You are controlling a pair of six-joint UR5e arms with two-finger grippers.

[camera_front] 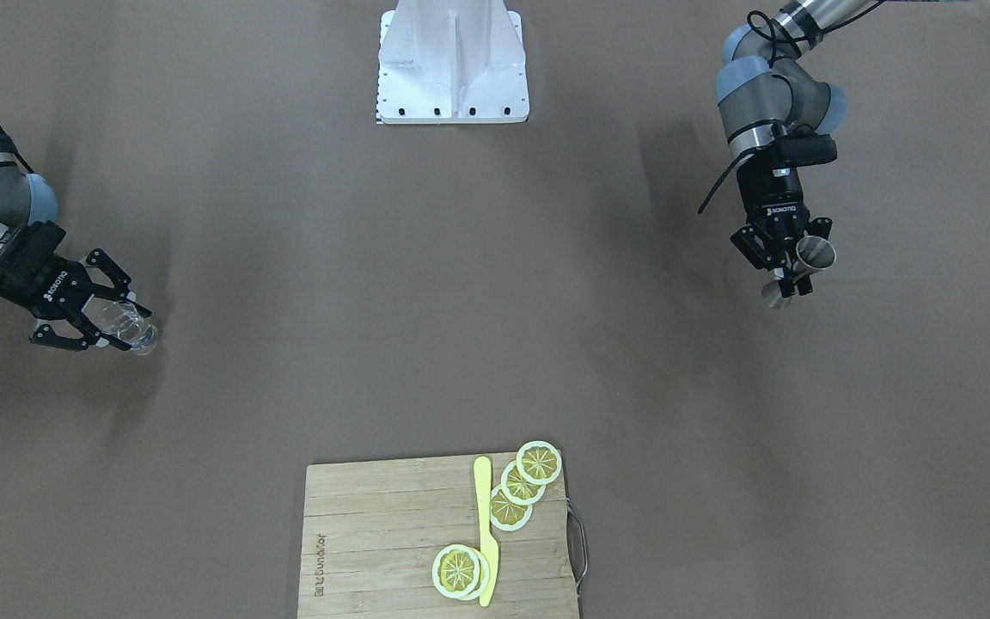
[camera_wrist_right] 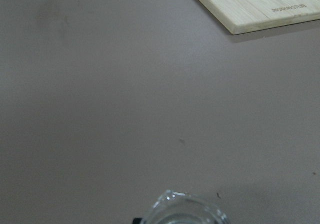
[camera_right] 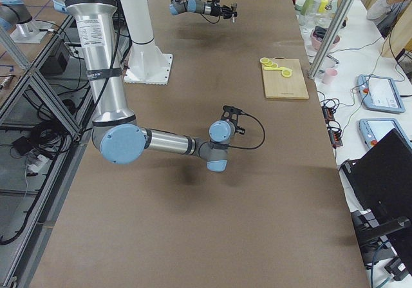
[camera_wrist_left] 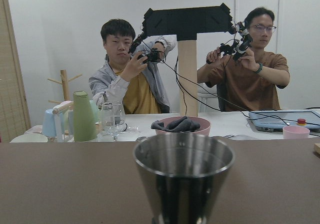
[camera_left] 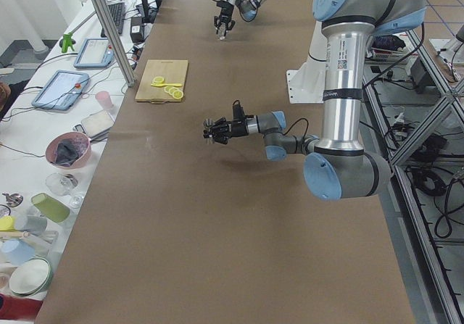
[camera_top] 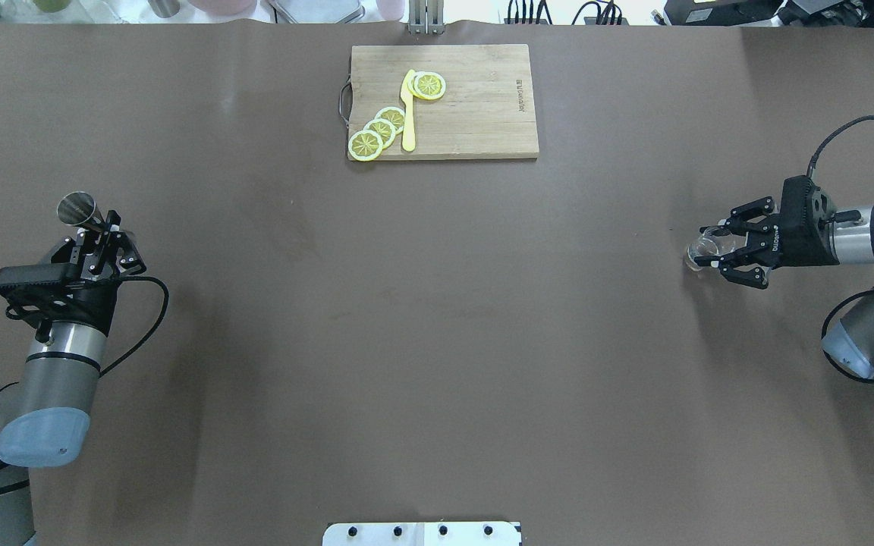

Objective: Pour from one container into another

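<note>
My left gripper (camera_front: 791,277) is shut on the narrow waist of the grey steel jigger (camera_front: 813,253), which is held upright above the table's left end. In the overhead view the jigger (camera_top: 75,208) shows just beyond the left gripper (camera_top: 108,226). Its open upper cone, the jigger (camera_wrist_left: 184,176), fills the lower middle of the left wrist view. At the table's right end my right gripper (camera_top: 712,251) is shut on the clear glass tumbler (camera_top: 701,248), low over the table. The tumbler (camera_front: 136,329) sits between the fingers, and the tumbler's rim (camera_wrist_right: 184,210) peeks in at the bottom of the right wrist view.
A wooden cutting board (camera_top: 482,106) lies at the far middle with lemon slices (camera_top: 378,133) and a yellow knife (camera_top: 408,110). The white robot base (camera_front: 454,64) is at the near middle. Two operators sit beyond the far edge, behind cups and bowls (camera_wrist_left: 181,126).
</note>
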